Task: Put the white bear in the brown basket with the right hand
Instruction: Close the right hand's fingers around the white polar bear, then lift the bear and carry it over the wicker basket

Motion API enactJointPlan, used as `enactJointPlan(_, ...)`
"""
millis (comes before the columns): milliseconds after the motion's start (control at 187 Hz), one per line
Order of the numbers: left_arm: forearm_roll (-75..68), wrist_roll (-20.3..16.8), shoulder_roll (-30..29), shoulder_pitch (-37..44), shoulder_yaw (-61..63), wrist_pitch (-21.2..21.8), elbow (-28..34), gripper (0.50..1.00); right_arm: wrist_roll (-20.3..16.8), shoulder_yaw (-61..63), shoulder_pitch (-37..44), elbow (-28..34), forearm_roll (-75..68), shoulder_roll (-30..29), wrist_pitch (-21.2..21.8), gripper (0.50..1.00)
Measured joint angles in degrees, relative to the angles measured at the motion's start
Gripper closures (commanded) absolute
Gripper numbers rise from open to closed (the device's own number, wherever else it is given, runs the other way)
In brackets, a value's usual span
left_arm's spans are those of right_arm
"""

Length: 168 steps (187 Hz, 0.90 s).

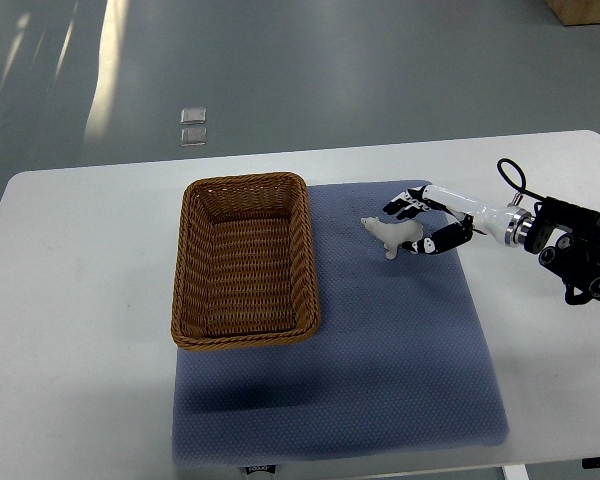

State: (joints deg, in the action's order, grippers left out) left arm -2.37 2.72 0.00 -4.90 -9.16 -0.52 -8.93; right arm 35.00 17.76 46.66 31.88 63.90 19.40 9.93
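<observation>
With the right hand (423, 222) curled around the white bear (391, 234) on the blue mat (400, 340), just right of the brown basket (245, 262), I would advise confirming a firm finger wrap before lifting clear of the basket rim.

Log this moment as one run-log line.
right hand: closing around white bear, grasp unconfirmed | bear: on blue mat, right of brown basket | basket: empty | left hand: unseen
</observation>
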Motion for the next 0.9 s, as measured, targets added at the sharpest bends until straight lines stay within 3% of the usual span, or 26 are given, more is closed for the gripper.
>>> enactJointPlan(262, 0.00, 0.00, 0.00, 0.04, -0.07, 0.00, 0.03, 0.500, 0.00, -1.52, 0.93, 0.03, 0.63, 0.00, 0.08, 0.854)
enactJointPlan(417, 0.00, 0.00, 0.00, 0.08, -0.07, 0.00, 0.05, 0.500, 0.00, -2.55, 0.95, 0.07, 0.78, 0.02, 0.09, 0.926)
enactJointPlan(497, 0.00, 0.00, 0.00, 0.09, -0.07, -0.02, 0.05, 0.500, 0.00, -2.99, 0.95, 0.07, 0.85, 0.02, 0.08, 1.000)
enactJointPlan(898, 0.00, 0.00, 0.00, 0.07, 0.02, -0.02, -0.02, 0.500, 0.00, -2.86, 2.99, 0.20, 0.58, 0.75, 0.10, 1.000)
